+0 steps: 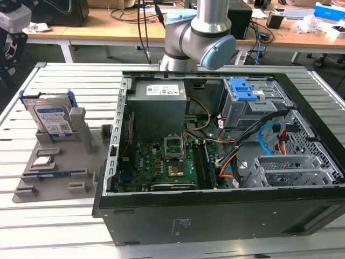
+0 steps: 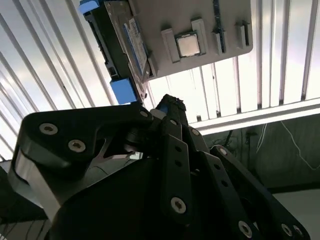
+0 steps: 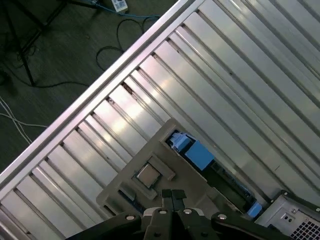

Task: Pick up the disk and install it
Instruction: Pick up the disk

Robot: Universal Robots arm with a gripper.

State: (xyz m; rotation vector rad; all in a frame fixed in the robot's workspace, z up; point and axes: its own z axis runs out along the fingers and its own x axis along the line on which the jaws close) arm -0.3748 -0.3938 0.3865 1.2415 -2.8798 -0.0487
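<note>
While the disk (image 1: 52, 118) is standing upright in the grey holder (image 1: 59, 162) on the tabletop (image 1: 64, 81), the pincer (image 3: 173, 194) is hanging clear of it, fingertips (image 3: 167, 194) closed together.

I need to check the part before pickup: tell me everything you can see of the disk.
The disk is a flat silver-grey rectangle, metal by the look of it, with a white-and-blue label on its broad face and a blue plastic frame along its edges. It stands on edge in a slot of the grey holder on the slatted table, at the exterior view's left, outside the computer case. The holder touches it; the gripper is apart from it.
</note>
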